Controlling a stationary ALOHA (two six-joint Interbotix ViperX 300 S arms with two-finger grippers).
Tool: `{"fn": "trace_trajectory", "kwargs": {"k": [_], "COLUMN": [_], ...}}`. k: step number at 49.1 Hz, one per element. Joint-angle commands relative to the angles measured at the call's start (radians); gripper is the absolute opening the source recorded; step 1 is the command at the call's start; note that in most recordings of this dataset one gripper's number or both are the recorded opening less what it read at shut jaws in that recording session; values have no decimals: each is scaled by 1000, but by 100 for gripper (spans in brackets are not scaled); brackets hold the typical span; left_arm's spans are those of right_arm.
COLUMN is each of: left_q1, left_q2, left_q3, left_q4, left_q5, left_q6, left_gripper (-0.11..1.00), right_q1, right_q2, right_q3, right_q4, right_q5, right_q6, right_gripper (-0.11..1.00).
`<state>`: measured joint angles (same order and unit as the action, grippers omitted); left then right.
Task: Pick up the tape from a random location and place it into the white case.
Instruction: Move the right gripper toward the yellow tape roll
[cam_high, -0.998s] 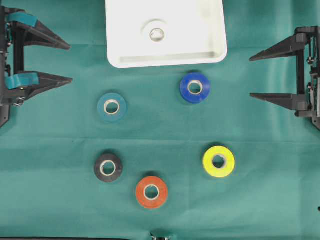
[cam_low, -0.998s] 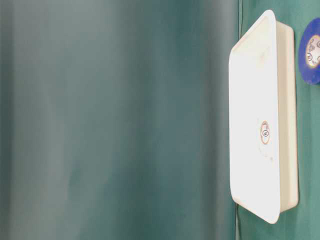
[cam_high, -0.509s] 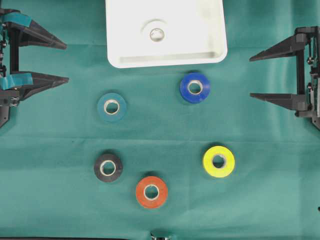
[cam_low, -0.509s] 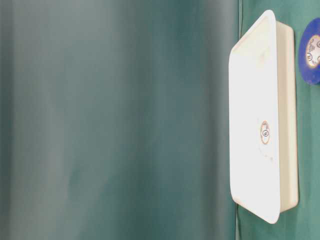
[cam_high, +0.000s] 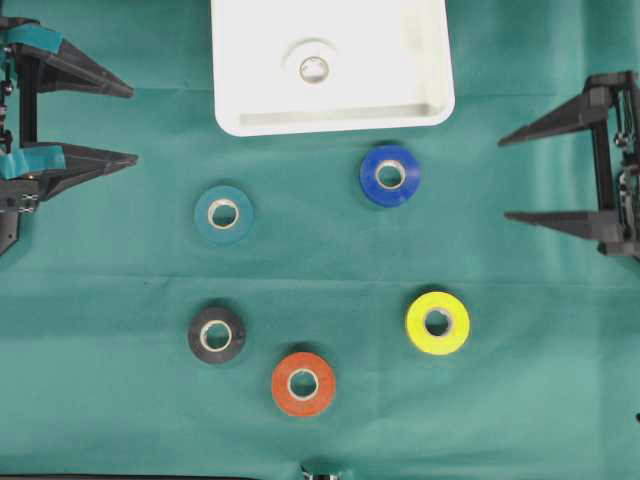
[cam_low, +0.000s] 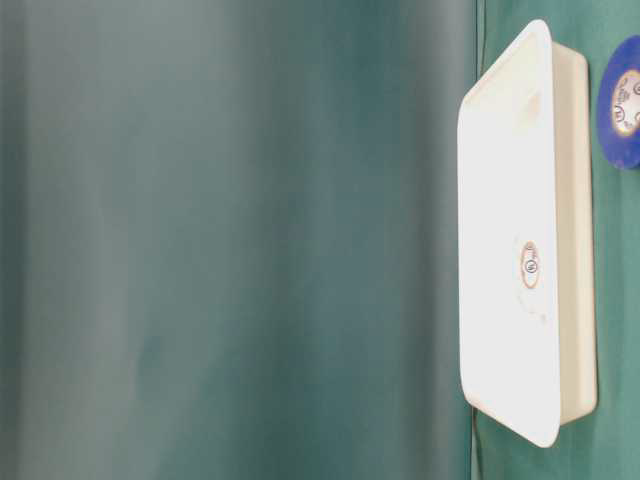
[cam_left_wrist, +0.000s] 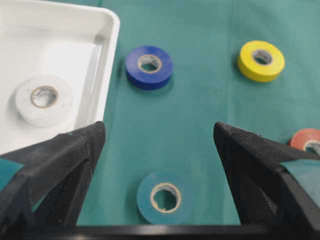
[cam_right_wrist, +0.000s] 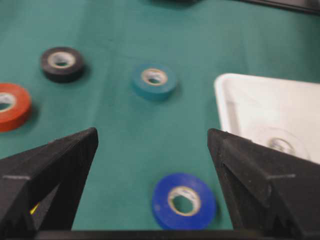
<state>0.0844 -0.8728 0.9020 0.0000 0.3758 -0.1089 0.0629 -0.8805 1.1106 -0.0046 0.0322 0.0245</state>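
The white case sits at the top middle with a white tape roll inside; it also shows in the left wrist view. On the green cloth lie a blue roll, a teal roll, a black roll, an orange roll and a yellow roll. My left gripper is open and empty at the left edge, higher in the overhead view than the teal roll. My right gripper is open and empty at the right edge, facing the blue roll.
The green cloth covers the whole table. The table-level view shows the case and part of the blue roll turned on its side. A small metal part shows at the bottom edge.
The right gripper has moved a little toward the bottom of the overhead view and its view is slightly blurred. The left gripper is not moving. No roll has moved.
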Motion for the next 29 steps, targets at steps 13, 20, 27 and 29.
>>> {"fn": "trace_trajectory", "kwargs": {"k": [13,20,27,29], "left_q1": [2,2,2,2], "left_q2": [3,3,3,5], "left_q3": [-14,-12,-12,-14], "left_q4": [0,0,0,0], "left_q5": [-17,-17,-18,-18], "left_q6": [0,0,0,0], "left_gripper": [99,99,99,99], "right_q1": [170,218,230,229], "right_q2": [2,2,2,2], "right_q3": [-31,-34,-34,-34], "right_q4": [5,5,5,5], "right_q5": [21,26,28,28], "right_q6": [2,2,2,2], "right_gripper": [89,89,89,89]}}
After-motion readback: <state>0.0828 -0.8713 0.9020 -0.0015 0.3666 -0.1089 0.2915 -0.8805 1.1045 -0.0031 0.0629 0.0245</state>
